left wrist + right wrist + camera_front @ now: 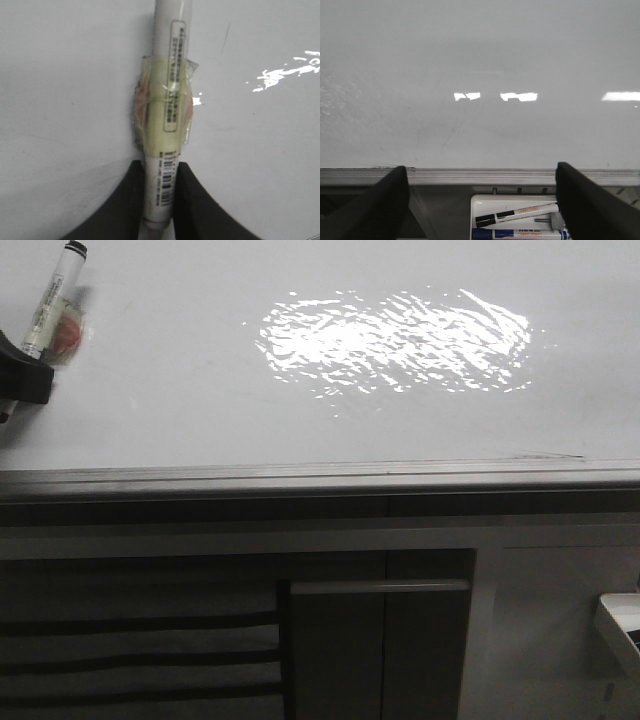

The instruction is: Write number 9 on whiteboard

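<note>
Whiteboard (200, 350): large glossy pale board filling the far half of the front view, grey edge rail (320, 478) along its near side, rippled glare right of centre. No stroke of the number 9 visible on it; board reads as unmarked in all three views.

Marker (50, 302): white barrel with black end, at the far-left corner of the board. Long axis runs near-to-far, tilted slightly right; black end points to the far side. Tape wrap and a reddish pad around mid-barrel. Whether the tip touches the board cannot be told.

Left gripper (159, 200): dark fingers clamped on the marker's lower barrel, one each side.

Right gripper (482, 200): jaws spread wide, holding nothing, hovering over the rail and a white tray (485, 200) of spare markers (517, 214).

Step, by judgement: pen in hand, writing not begun. Next move calls for bringing the tip into contact, then tracing the loop before the tail.
</note>
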`<state>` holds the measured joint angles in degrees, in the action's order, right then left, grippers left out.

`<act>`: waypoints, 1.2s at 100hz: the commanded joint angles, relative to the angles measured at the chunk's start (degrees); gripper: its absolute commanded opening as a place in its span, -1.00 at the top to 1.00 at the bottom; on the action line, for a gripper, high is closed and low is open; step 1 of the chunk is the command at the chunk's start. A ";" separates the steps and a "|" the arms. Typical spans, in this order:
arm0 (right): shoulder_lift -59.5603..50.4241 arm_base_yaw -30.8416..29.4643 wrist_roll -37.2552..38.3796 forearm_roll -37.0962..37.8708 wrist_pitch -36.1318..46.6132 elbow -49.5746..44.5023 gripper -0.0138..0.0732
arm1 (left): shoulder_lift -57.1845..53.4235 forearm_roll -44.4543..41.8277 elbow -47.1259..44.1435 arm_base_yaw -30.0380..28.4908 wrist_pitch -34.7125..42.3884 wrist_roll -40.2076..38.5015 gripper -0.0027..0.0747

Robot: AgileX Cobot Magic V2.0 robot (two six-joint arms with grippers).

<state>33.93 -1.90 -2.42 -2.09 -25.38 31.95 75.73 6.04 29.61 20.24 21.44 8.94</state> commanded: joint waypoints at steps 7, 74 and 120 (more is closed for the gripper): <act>0.36 -0.45 -0.06 -0.42 4.33 2.13 -0.54 | -4.19 0.00 1.73 0.50 -0.65 -0.79 0.96; 16.42 12.26 -18.63 -17.01 -28.40 24.07 -0.54 | -17.76 10.71 24.65 0.64 -69.52 22.86 0.96; 30.43 26.06 -54.51 -38.40 -32.33 34.50 -0.54 | -17.44 35.86 24.65 3.78 -79.70 56.45 0.96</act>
<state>63.72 22.60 -50.09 -33.29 -59.32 63.80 58.93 37.94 52.32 21.85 -59.14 63.60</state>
